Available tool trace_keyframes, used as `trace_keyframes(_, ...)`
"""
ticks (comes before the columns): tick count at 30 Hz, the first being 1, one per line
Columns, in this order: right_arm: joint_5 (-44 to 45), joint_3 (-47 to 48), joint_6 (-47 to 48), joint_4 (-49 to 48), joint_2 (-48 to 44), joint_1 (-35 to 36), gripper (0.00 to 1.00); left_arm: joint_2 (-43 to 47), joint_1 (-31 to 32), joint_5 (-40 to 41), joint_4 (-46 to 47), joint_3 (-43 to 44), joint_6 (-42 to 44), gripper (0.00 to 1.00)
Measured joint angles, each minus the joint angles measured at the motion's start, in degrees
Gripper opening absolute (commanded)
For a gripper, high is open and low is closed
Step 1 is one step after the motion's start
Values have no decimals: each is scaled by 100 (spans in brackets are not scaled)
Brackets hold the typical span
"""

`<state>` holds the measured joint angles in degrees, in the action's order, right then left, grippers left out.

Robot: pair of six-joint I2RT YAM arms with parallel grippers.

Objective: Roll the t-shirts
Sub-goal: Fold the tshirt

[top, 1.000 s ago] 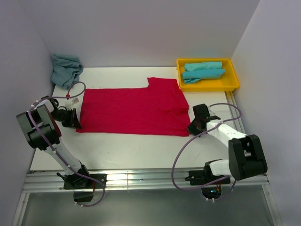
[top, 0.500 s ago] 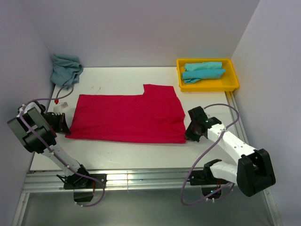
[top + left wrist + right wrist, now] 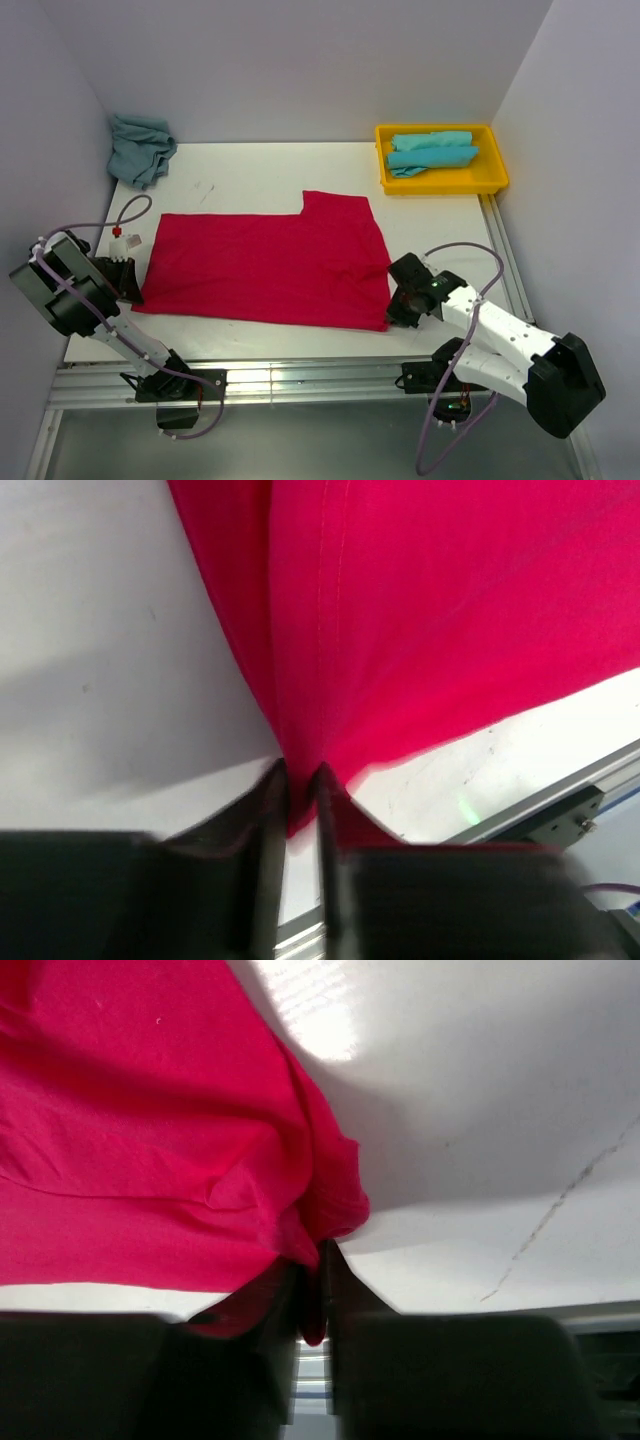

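Note:
The red t-shirt (image 3: pixel 265 265) lies spread flat across the middle of the table, one sleeve at its far right. My left gripper (image 3: pixel 128 280) is at the shirt's near-left corner. In the left wrist view the red cloth (image 3: pixel 400 610) runs down into the narrow gap of that gripper (image 3: pixel 297 780), shut on it. My right gripper (image 3: pixel 392 300) is at the near-right corner. In the right wrist view a bunched red fold (image 3: pixel 200 1130) is pinched in that gripper (image 3: pixel 312 1260). Turquoise t-shirts lie rolled in the tray (image 3: pixel 430 152), and another lies crumpled at the back left (image 3: pixel 138 145).
A yellow plastic tray (image 3: pixel 495 180) stands at the back right corner. Grey walls close in the table on the left, back and right. An aluminium rail (image 3: pixel 300 380) runs along the near edge, with both arm bases mounted on it. Cables loop beside each arm.
Both grippers have drawn back toward the near edge, dragging the red t-shirt with them. It now lies closer to the front and flatter. Both pairs of jaws have eased slightly apart.

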<state>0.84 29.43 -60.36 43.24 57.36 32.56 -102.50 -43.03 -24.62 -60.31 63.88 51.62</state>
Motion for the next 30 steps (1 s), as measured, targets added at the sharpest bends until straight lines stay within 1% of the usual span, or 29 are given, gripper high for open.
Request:
trace_keyframes(1,0,-26,-81,15,-63,17,35,0,-22,9,-31,2,17,38)
trace_keyframes(4,20,-35,-184,111,-330,48,48,0,-94,37,-210,133,83,53)
trace_keyframes(6,39,0,-227,166,-514,50,52,2,-138,31,-341,332,127,55)
trace_keyframes(9,129,240,-251,341,-638,59,53,46,-179,2,-444,647,129,56)
trace_keyframes(12,269,791,-221,522,-608,59,57,111,-184,-79,-643,1051,116,56)
trace_keyframes(15,514,1539,-61,538,-367,52,59,59,-149,-245,-848,1709,-28,56)
trace_keyframes(18,704,2312,262,328,229,-48,59,-164,37,-507,-826,2621,-345,56)
trace_keyframes(22,654,3082,844,-284,1392,-363,57,-868,566,-833,-448,3700,-951,55)
trace_keyframes(25,560,3744,1320,-564,2465,-671,57,-1449,977,-999,-59,4094,-1375,55)
trace_keyframes(30,457,5115,1971,-761,4168,-1064,57,-2225,1508,-1032,492,4157,-1930,55)
